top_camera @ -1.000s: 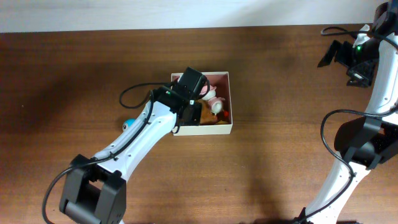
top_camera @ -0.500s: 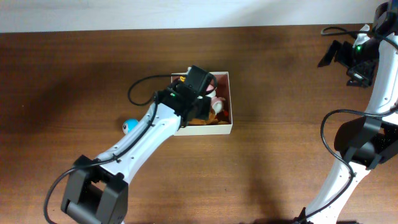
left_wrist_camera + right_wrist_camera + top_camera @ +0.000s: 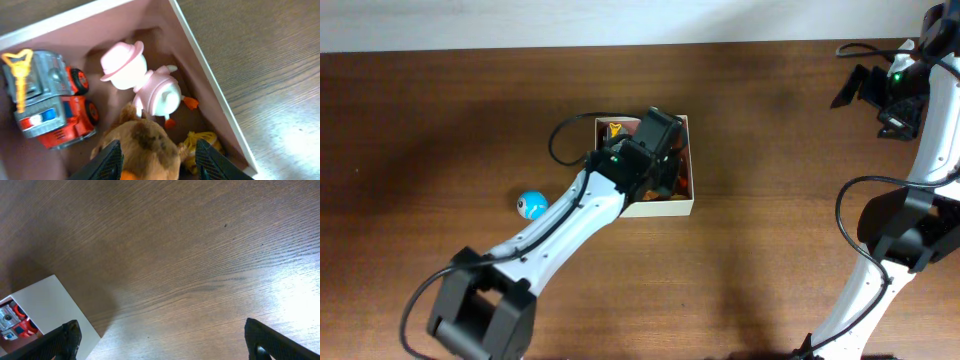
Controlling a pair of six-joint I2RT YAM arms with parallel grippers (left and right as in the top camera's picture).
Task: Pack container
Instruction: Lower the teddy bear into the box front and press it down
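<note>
- Left gripper [image 3: 160,162]: jaws spread, nothing clamped. It hangs over the square, shallow cardboard container with cream walls and a pinkish-brown inside [image 3: 672,209], its fingers either side of a brown plush toy [image 3: 145,142] lying in it.
- The container sits mid-table. Also inside: a red-and-grey toy fire truck [image 3: 50,107] and a pink-hatted white duck figure [image 3: 150,85].
- One item is outside: a small blue ball [image 3: 530,204] on the brown wooden table [image 3: 440,120], off the container's left wall and apart from it, beside the left forearm.
- Likely the next pick. The ball is round with no long axis, so wrist yaw is free.
- Right gripper [image 3: 165,347]: jaws wide, empty, at the far right, well apart. The left arm is nearer.
</note>
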